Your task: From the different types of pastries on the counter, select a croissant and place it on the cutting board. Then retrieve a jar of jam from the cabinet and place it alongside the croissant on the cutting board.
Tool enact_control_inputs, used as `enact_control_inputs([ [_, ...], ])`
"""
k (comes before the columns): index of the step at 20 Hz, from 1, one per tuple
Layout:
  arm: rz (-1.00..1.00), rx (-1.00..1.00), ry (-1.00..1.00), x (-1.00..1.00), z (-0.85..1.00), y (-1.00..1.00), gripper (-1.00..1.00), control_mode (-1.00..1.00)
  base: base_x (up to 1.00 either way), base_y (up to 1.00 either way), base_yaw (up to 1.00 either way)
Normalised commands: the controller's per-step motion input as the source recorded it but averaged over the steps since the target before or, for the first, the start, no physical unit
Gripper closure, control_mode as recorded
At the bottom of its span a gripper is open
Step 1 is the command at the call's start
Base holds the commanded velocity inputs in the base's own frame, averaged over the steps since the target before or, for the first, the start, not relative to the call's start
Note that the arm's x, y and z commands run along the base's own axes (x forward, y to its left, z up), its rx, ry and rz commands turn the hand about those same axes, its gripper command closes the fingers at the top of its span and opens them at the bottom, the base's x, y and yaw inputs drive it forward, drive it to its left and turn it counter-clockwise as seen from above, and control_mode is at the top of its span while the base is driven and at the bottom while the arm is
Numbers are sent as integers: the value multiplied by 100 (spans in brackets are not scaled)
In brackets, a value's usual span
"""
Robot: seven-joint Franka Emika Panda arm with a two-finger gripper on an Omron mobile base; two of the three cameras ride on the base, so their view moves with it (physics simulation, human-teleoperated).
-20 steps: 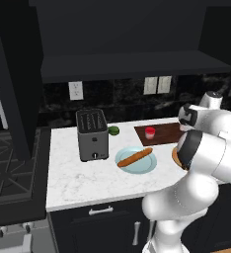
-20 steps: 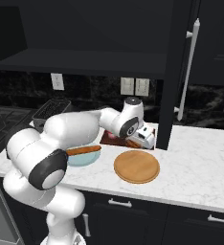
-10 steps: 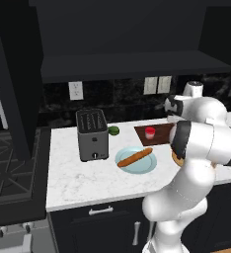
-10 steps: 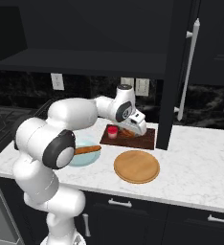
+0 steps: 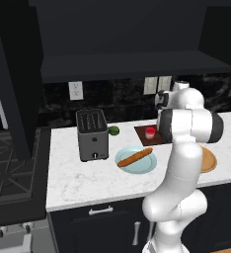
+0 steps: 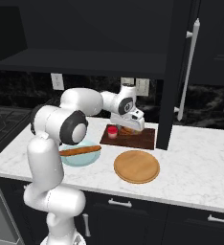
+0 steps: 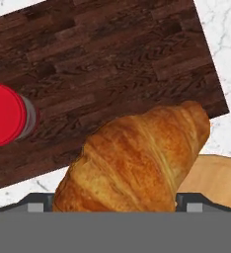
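- A white robot arm reaches across a white marble counter (image 6: 190, 158) toward the back wall, its gripper (image 6: 131, 125) hanging low over a dark brown cutting board (image 6: 142, 139).
- In the hand view a golden-brown croissant (image 7: 137, 158) sits right between the two dark finger tips, one showing at each side of it. The jaws stand wide apart on either side of the pastry; they still hold it.
- The croissant's long axis runs slantwise in the hand view, from low near one tip up and away toward the board's far corner. It lies over the board's near edge, partly past it, with a round light-wood plate (image 6: 136, 166) just beyond that edge.
- A red jar of jam (image 7: 6, 114) stands on the board, off to one side of the gripper and apart from the croissant.
- A long orange-brown stick pastry (image 5: 134, 157) rests on a pale blue plate (image 5: 148, 166), well away from the gripper, near a dark toaster (image 5: 92, 134).
- Judgement: only the jam seems to be on the board, so the next move likely calls for bringing the croissant over the board, lowering it and letting go.
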Motion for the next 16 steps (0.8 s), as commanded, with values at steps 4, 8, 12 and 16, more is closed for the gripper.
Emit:
enact_control_inputs([
  [4, 3, 27, 0, 5, -2, -20, 100, -100, 0, 0, 0],
  [8, 0, 20, -4, 12, -1, -10, 100, -100, 0, 0, 0],
  [12, -2, -1, -3, -2, -36, 21, 100, -100, 0, 0, 0],
  [16, -4, -9, -10, 0, -65, 21, 100, -100, 0, 0, 0],
])
